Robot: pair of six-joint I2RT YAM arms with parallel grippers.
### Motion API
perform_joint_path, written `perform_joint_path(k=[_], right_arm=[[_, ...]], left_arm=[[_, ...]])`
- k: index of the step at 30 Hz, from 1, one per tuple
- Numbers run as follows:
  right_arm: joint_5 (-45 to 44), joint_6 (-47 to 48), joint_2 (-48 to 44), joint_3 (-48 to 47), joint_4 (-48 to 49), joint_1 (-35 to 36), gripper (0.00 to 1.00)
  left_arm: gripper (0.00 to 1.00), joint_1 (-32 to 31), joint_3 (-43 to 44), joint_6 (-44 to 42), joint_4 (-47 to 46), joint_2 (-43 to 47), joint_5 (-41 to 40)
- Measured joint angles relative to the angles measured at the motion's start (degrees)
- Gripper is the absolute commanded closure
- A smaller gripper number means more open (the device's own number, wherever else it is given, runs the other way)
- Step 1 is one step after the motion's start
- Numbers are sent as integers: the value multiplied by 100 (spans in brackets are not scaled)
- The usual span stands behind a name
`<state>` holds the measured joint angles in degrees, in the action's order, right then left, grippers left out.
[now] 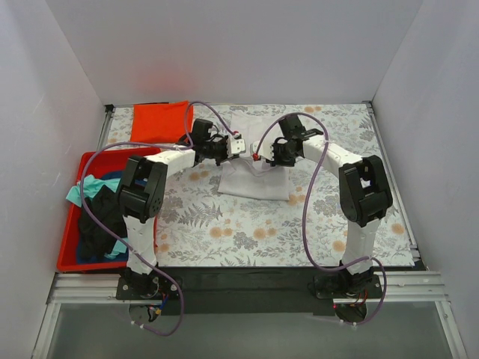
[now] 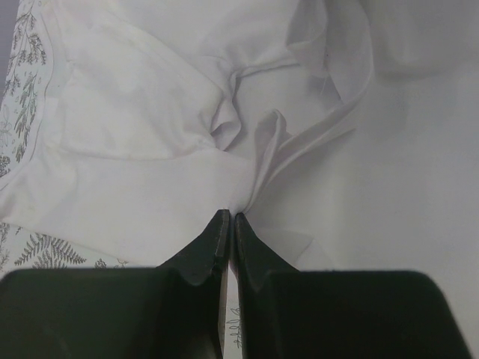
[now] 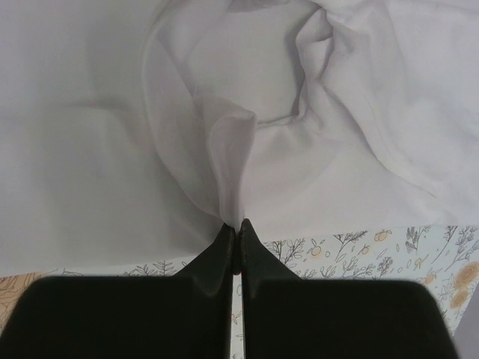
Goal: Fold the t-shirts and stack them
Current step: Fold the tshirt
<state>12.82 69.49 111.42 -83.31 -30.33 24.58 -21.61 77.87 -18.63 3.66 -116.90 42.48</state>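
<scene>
A large white t-shirt (image 1: 251,179) lies in the middle of the floral table, its far part lifted between both arms. My left gripper (image 1: 238,146) is shut on a pinch of its white cloth (image 2: 247,161). My right gripper (image 1: 258,153) is shut on another fold of the same shirt (image 3: 232,149). The two grippers hang close together above the shirt's middle. An orange-red t-shirt (image 1: 159,122), folded square, lies at the back left. Teal (image 1: 84,187) and black (image 1: 101,217) t-shirts are heaped in the bin.
A red plastic bin (image 1: 73,254) stands at the left edge of the table, beside the left arm's base. White walls close in the back and both sides. Floral table covering (image 1: 247,232) shows in front of the white shirt.
</scene>
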Motion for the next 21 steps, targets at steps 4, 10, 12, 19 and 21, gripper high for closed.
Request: perform_joint_path(k=[4, 10, 12, 19, 21], right_arm=[[-2, 76, 70, -131, 24, -35, 99], [-7, 125, 236, -254, 79, -70, 99], [-20, 127, 313, -254, 94, -76, 99], [-240, 90, 514, -302, 190, -103, 70], [-334, 72, 551, -372, 205, -111, 63]], left_arm=[[100, 13, 39, -2, -96, -44, -4], [100, 20, 179, -2, -280, -186, -35], [100, 28, 195, -2, -376, -273, -63], [75, 52, 247, -2, -564, -557, -284], [68, 68, 254, 52, -634, -573, -372]])
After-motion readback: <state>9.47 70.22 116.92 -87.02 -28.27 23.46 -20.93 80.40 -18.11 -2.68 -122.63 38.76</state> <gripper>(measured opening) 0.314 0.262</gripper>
